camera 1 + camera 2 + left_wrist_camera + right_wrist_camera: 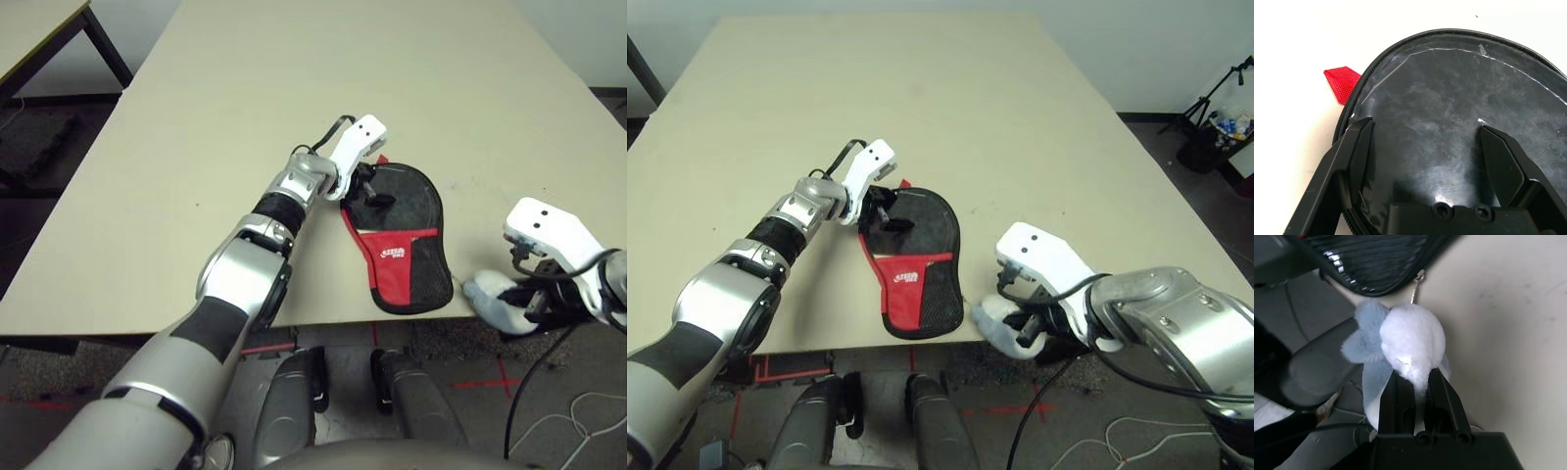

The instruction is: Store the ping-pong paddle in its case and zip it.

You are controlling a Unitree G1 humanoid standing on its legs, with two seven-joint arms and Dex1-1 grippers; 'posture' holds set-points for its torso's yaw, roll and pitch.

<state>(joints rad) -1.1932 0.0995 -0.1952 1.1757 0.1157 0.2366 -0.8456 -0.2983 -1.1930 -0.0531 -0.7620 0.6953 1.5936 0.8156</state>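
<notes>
My left gripper (364,188) spreads its jaws over the white-logoed case (407,245), right gripper (1420,382) clenching the fluffy ball (1410,340) beside it.

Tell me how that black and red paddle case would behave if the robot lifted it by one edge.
The paddle case is soft fabric and mesh lying flat, so it would probably sag. The fluffy charm in the right gripper would likely dangle and swing.

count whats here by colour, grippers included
black and red: 1, the case on the table
white and pale blue: 1, the fluffy toy
black-fingered: 2, the left gripper open over the case, the right gripper shut on the fluffy toy
total: 4
</notes>
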